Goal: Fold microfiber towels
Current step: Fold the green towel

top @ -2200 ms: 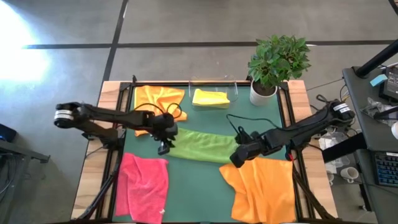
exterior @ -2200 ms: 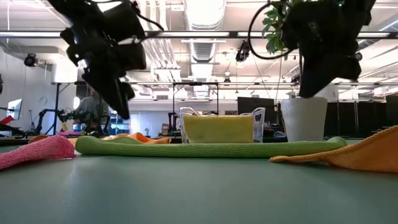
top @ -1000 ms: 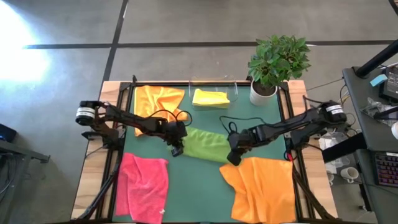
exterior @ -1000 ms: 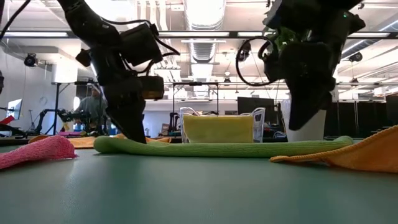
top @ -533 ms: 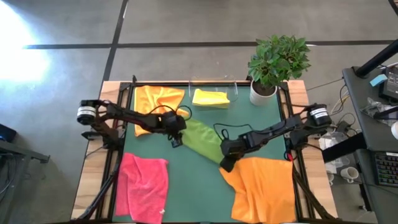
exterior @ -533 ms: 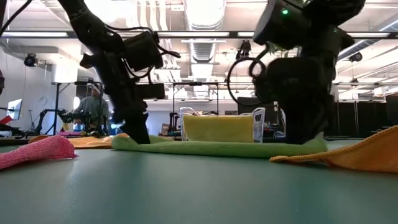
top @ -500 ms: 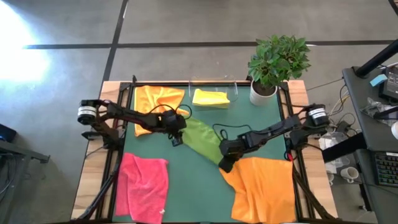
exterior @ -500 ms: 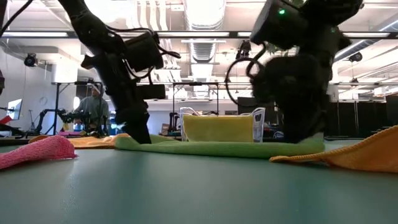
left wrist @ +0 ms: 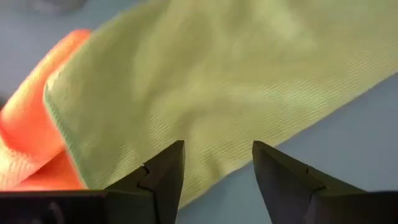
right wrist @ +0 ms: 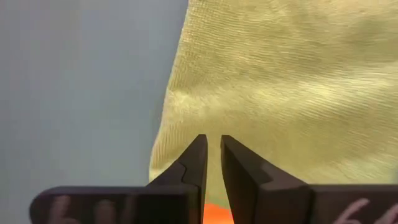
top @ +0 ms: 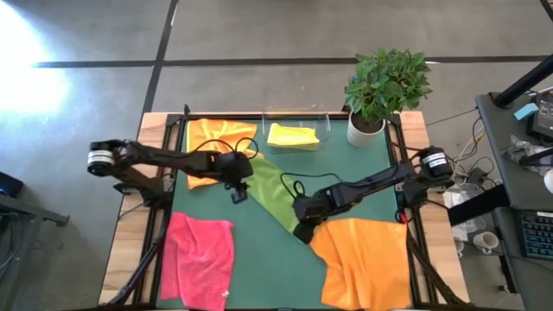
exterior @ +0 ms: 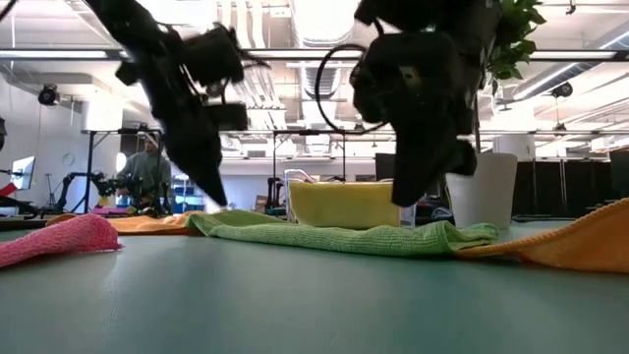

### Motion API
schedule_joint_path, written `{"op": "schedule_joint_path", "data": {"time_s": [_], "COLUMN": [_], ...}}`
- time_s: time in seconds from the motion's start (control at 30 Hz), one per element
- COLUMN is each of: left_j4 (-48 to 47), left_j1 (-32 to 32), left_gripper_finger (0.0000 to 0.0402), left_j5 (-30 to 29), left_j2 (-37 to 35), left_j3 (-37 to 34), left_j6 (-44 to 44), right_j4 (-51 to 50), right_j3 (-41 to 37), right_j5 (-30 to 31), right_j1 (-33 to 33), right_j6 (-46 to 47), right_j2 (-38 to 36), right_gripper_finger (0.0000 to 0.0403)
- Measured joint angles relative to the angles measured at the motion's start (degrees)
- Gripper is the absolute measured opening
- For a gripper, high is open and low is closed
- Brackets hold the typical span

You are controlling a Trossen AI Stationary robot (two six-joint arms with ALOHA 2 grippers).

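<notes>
From above, I see the lime green towel [top: 275,192] lying diagonally at the tabletop's centre, running from 11 to 5 o'clock. My left gripper [top: 237,192] sits at its 9 o'clock edge, my right gripper [top: 303,231] at its 5 o'clock end. Through the left wrist, jaws are spread above the towel, empty. Through the right wrist, jaws are nearly together, gripping nothing I can see.
</notes>
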Motion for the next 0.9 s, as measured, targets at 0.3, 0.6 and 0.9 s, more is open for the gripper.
{"op": "schedule_joint_path", "data": {"time_s": [0.3, 0.6, 0.9], "left_j4": [21.2, 31.1, 30.9], "left_j1": [-9.0, -15.1, -18.5], "left_gripper_finger": [0.0173, 0.0173, 0.0173], "left_j5": [1.7, 0.5, -0.3], "left_j2": [0.9, 15.6, 28.8], "left_j3": [-0.7, 5.8, 14.0], "left_j6": [-6.4, -10.2, -12.0], "right_j4": [-10.0, -9.8, -9.6], "right_j3": [-0.3, -8.2, -12.5], "right_j5": [9.2, 11.0, 10.9], "right_j1": [1.6, 1.6, 1.6], "right_j6": [-0.9, 1.1, -0.4], "right_j2": [-7.9, -16.7, -21.4], "right_gripper_finger": [0.0038, 0.0038, 0.0038]}}
